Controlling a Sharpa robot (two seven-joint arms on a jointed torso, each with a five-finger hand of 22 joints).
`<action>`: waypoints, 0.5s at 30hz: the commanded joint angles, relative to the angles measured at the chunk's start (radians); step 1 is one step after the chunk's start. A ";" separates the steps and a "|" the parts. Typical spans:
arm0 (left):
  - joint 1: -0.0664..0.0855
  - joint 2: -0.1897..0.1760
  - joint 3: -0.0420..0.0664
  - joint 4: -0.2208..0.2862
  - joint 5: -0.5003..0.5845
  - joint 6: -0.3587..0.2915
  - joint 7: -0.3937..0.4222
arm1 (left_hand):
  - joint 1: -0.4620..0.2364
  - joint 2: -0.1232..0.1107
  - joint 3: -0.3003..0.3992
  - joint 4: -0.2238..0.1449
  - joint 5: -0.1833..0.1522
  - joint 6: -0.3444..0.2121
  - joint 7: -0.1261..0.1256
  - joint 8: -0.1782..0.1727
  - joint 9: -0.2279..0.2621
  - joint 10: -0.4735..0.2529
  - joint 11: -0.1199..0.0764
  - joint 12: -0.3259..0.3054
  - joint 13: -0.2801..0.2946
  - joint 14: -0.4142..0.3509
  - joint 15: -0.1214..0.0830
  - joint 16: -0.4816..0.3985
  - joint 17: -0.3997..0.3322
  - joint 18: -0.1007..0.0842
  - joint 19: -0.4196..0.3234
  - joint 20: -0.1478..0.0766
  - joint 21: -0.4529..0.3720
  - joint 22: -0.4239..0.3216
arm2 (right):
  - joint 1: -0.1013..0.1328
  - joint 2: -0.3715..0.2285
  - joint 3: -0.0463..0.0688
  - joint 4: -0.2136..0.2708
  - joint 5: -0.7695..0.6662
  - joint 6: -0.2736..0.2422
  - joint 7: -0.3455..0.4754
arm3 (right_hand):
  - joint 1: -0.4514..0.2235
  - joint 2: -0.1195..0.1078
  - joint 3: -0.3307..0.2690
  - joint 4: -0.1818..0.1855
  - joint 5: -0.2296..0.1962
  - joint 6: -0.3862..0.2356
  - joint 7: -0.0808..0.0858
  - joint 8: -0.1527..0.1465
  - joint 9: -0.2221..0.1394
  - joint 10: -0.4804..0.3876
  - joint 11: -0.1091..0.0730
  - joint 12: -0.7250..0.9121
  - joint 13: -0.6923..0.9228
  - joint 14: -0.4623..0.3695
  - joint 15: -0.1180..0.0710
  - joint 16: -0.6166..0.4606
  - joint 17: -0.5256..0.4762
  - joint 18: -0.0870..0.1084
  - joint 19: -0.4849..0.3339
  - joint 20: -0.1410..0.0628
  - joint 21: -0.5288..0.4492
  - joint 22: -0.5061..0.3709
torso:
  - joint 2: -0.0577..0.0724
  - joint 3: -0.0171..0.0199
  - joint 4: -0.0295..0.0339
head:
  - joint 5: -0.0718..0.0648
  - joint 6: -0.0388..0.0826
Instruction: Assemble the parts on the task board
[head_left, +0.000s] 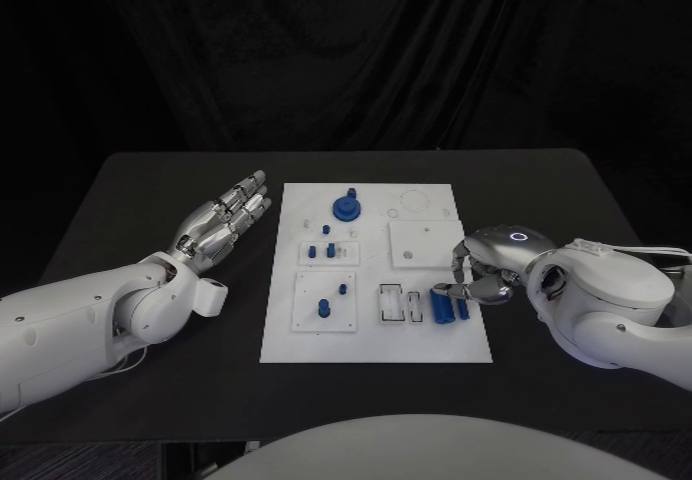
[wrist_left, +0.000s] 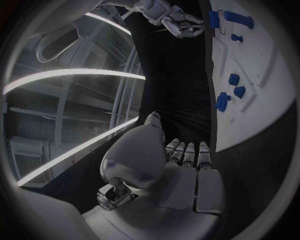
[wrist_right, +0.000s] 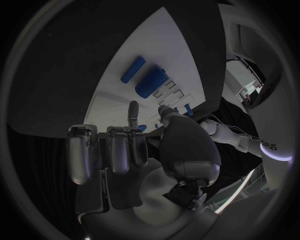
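Right hand (head_left: 483, 280): centre right of frame, fingers curled downward over the lower right edge of the white task board (head_left: 375, 340), holding nothing that can be seen. Just beside its fingertips lie two blue bars (head_left: 451, 307). A round blue part (head_left: 348, 208) stands near the board's top. Left hand (head_left: 227, 220): flat, fingers spread, empty, above the black table (head_left: 130, 200) left of the board.

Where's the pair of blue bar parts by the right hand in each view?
Head view: blue bars at the task board's near right, beside the right hand.
Left wrist view: bars next to the right hand.
Right wrist view: bars beyond the fingers.
Shared landmark: the board.
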 joint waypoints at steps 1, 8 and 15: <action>-0.002 0.002 0.001 -0.001 -0.001 0.019 0.069 | 0.009 -0.002 0.006 0.002 0.005 -0.002 0.008 0.000 -0.001 0.002 0.006 -0.007 -0.001 0.000 0.005 -0.004 -0.001 0.007 -0.002 0.007 -0.006 -0.001 | -0.007 0.003 0.000 0.008 -0.037 0.000 -0.045 | -0.019 0.002 0.008 0.003 -0.021 0.001 -0.005 0.001 0.005 0.106 -0.006 0.003 0.263 0.096 -0.002 -0.004 0.221 -0.005 0.090 -0.004 -0.003 0.250 | 0.000 0.0017 -0.0007 | 0.001 0.000; -0.003 0.002 0.001 -0.004 -0.001 0.024 0.063 | 0.012 -0.001 0.007 0.001 0.006 -0.002 0.011 0.000 -0.001 0.002 0.009 -0.007 -0.001 0.000 0.007 -0.004 -0.001 0.009 -0.002 0.010 -0.005 0.000 | -0.021 0.010 0.000 0.012 -0.039 0.004 -0.057 | -0.048 0.004 0.015 0.002 -0.060 0.005 -0.006 -0.008 0.010 0.106 -0.007 0.003 0.263 0.091 -0.004 -0.013 0.196 -0.004 0.089 -0.005 -0.005 0.249 | 0.000 0.0013 -0.0001 | -0.002 0.000; -0.004 0.002 0.001 -0.002 -0.001 0.029 0.058 | 0.014 0.000 0.008 0.001 0.008 -0.003 0.013 0.000 -0.001 0.002 0.011 -0.007 -0.001 0.000 0.009 -0.004 -0.001 0.010 -0.002 0.013 -0.005 0.000 | -0.028 0.019 0.000 0.013 -0.039 0.043 -0.081 | -0.035 -0.004 0.021 0.000 -0.058 0.003 -0.005 -0.017 0.008 0.106 -0.007 0.003 0.263 0.089 -0.005 -0.017 0.184 -0.002 0.087 -0.006 -0.013 0.246 | 0.002 0.0018 0.0002 | -0.004 0.000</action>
